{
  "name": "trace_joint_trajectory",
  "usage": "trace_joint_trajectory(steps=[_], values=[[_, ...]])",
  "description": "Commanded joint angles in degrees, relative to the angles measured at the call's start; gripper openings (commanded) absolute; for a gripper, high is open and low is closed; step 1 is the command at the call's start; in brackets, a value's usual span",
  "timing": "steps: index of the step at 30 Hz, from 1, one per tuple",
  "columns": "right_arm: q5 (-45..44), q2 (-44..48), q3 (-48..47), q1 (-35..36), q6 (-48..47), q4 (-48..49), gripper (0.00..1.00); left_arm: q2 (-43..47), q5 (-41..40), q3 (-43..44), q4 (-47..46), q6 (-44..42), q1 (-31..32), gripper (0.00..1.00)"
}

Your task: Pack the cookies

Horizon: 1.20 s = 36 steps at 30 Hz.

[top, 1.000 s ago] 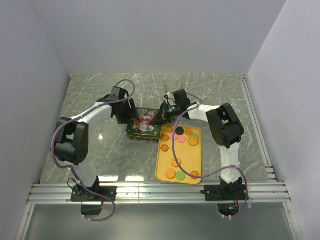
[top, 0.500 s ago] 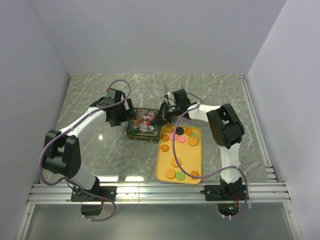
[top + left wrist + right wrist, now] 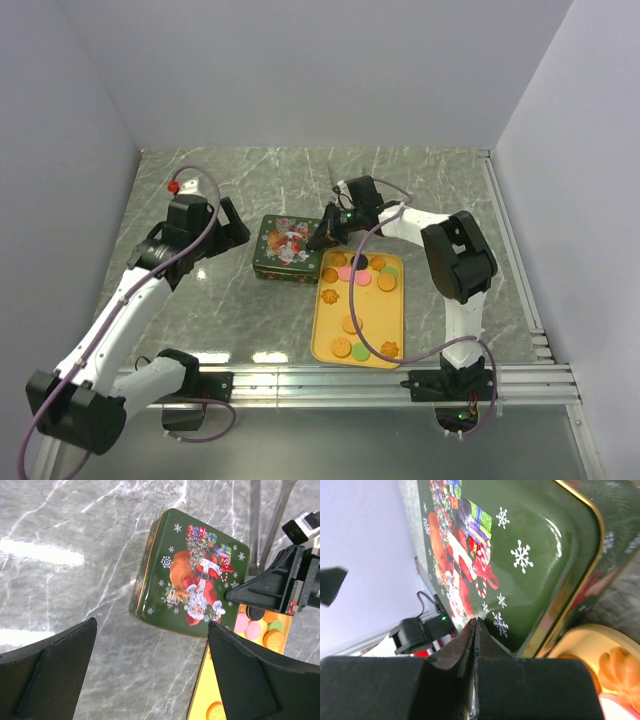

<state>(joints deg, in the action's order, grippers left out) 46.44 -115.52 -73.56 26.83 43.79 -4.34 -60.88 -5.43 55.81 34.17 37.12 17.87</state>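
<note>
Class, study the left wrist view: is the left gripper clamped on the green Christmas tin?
No: the left gripper is open with nothing between its fingers, and the green Christmas tin lies beyond them on the table.

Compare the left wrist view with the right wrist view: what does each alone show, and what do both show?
Left wrist only: the whole lid of the green Santa tin, the open left gripper, the right gripper seen from outside at the tin's edge, and pink, dark and green cookies. Right wrist only: the right gripper's shut fingers close up, and an orange flower cookie. Both: the closed tin with its Santa and snowflakes, and part of the yellow tray.
</note>
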Motion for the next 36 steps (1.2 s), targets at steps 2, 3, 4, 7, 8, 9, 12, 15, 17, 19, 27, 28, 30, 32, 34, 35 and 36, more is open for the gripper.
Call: trace_joint_trajectory(steps=[2, 3, 4, 7, 8, 9, 12, 15, 17, 19, 27, 28, 30, 32, 34, 35, 36], values=[[-5.21, 4.42, -0.27, 1.20, -3.53, -4.79, 0.01, 5.58, -2.65, -1.85, 2.03, 0.93, -0.20, 1.00], [-5.39, 5.74, -0.44, 1.38, -3.80, -5.15, 0.02, 6.30, -2.83, -2.11, 2.65, 0.85, -0.20, 0.99], [-5.74, 6.45, -0.97, 1.56, -4.15, -5.41, 0.04, 7.09, -3.18, -2.28, 3.00, 0.84, -0.20, 1.00], [-6.44, 9.52, -2.37, 2.35, -5.38, -7.35, 0.08, 10.42, -3.44, -3.16, 3.44, 0.76, -0.29, 0.99], [-7.14, 10.40, -2.64, 2.52, -5.56, -8.22, 0.09, 12.00, -3.79, -3.17, 3.70, 0.84, -0.29, 1.00], [-7.50, 12.06, -2.90, 2.79, -5.82, -8.75, 0.11, 12.71, -4.06, -3.43, 3.88, 0.76, -0.29, 0.99], [-8.46, 15.50, -4.22, 3.14, -6.61, -11.04, 0.12, 15.09, -4.59, -3.78, 4.50, 0.58, -0.29, 0.99], [-9.34, 19.61, -4.22, 3.23, -7.14, -12.71, 0.13, 16.58, -5.55, -3.69, 4.94, 0.49, -0.29, 0.99], [-9.96, 23.21, -4.14, 3.40, -7.66, -14.37, 0.14, 17.55, -6.34, -3.69, 4.94, 0.41, -0.29, 1.00], [-11.54, 26.13, -3.52, 3.67, -8.80, -15.52, 0.16, 18.16, -7.83, -3.61, 4.76, 0.32, -0.29, 0.99], [-18.48, 44.65, 2.97, 5.77, -16.10, -22.37, 0.41, 19.14, -12.32, -4.13, 3.01, -1.79, -0.29, 0.99], [-19.36, 46.51, 3.85, 5.78, -17.41, -23.08, 0.41, 18.96, -13.11, -4.31, 2.74, -2.05, -0.29, 0.99], [-21.91, 52.05, 5.87, 6.22, -18.47, -25.10, 0.44, 18.78, -15.92, -5.18, 1.87, -2.32, -0.29, 0.99], [-24.01, 57.39, 8.95, 6.48, -19.97, -26.59, 0.47, 18.96, -18.20, -6.58, -1.29, -4.16, -0.29, 0.97], [-25.51, 60.84, 11.67, 6.74, -21.28, -27.56, 0.50, 20.09, -19.09, -11.23, -6.88, -6.08, -0.29, 0.97], [-26.30, 62.34, 12.55, 6.74, -21.64, -28.26, 0.52, 21.75, -19.87, -12.99, -8.84, -6.19, -0.29, 0.98], [-27.70, 65.14, 14.13, 6.74, -21.82, -28.62, 0.54, 22.82, -21.53, -16.84, -10.77, -6.45, -0.29, 0.97]])
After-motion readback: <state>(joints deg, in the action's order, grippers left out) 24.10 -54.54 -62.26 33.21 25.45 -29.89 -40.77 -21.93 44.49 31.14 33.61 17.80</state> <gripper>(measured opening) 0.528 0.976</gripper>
